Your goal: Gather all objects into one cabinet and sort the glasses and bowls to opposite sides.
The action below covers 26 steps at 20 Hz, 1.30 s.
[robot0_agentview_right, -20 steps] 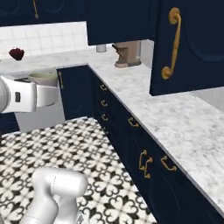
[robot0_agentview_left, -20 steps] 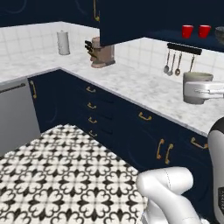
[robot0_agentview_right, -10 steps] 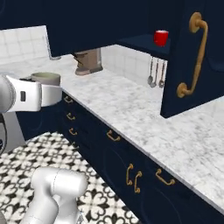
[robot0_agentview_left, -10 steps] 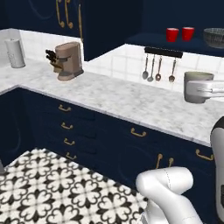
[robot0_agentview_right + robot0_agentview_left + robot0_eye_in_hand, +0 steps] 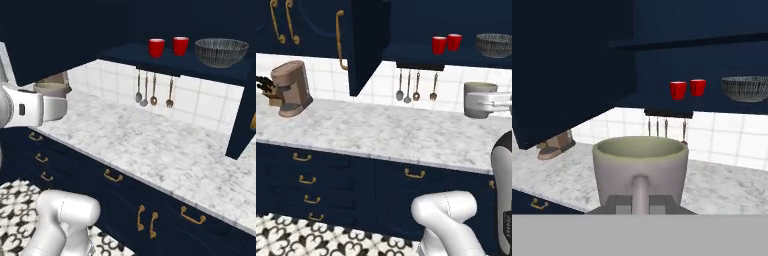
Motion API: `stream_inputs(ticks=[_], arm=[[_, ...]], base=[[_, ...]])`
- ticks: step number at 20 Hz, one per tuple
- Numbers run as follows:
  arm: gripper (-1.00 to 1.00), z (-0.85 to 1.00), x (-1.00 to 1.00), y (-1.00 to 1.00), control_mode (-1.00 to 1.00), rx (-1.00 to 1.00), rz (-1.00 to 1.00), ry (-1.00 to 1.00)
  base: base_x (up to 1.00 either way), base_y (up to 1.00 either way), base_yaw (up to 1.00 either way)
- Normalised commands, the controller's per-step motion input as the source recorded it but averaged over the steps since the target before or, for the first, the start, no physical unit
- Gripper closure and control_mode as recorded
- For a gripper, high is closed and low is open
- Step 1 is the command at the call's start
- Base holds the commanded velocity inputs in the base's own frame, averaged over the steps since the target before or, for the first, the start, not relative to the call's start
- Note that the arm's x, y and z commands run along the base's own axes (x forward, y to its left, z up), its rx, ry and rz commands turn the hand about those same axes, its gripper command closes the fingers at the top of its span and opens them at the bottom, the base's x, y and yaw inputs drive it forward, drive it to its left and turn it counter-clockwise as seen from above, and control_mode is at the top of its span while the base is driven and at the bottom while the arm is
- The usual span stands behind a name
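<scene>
Navy kitchen cabinetry and a white-tiled wall surround a grey marbled worktop (image 5: 381, 132), and above it the open wall cabinet (image 5: 175, 62) shows its lower shelf. Your hand (image 5: 640, 202) is fully closed on the handle of a grey-beige cup (image 5: 640, 167), held upright in the air over the worktop and well short of the shelf; in the left base view the same cup (image 5: 479, 99) sits at the end of the arm, to the right of the shelf's hanging utensils. Counted on the shelf: two red cups (image 5: 167, 46) standing just beside each other on the left, and one wide dark mesh bowl (image 5: 221, 51) on the right, apart from them. That makes three cups and one bowl, four task items, with one not yet shelved. Also in view are four hanging utensils (image 5: 416, 86), one coffee machine (image 5: 290, 88) and one knife block (image 5: 267, 87). The likely risks, as I judge them: the open cabinet door (image 5: 363, 45) hangs near your path, so a wide swing could clip it; coming in low could knock the cup against the shelf edge; and setting it down too close could topple a red cup or nudge the bowl.
</scene>
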Motion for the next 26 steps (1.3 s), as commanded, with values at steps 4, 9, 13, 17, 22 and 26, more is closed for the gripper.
stream_inputs(ticks=[4, 9, 13, 17, 22, 26], arm=[[1.00, 0.00, 0.00, 0.00, 1.00, 0.00, 0.00, 0.00], [1.00, 0.00, 0.00, 0.00, 1.00, 0.00, 0.00, 0.00], [1.00, 0.00, 0.00, 0.00, 1.00, 0.00, 0.00, 0.00], [1.00, 0.00, 0.00, 0.00, 1.00, 0.00, 0.00, 0.00], [1.00, 0.00, 0.00, 0.00, 1.00, 0.00, 0.00, 0.00], [1.00, 0.00, 0.00, 0.00, 1.00, 0.00, 0.00, 0.00]], base=[[0.56, -0.01, -0.58], [0.38, 0.05, -0.39], [0.41, 0.14, -0.23], [0.45, 0.30, -0.31], [0.15, 0.48, -0.26], [0.08, 0.55, -0.16]])
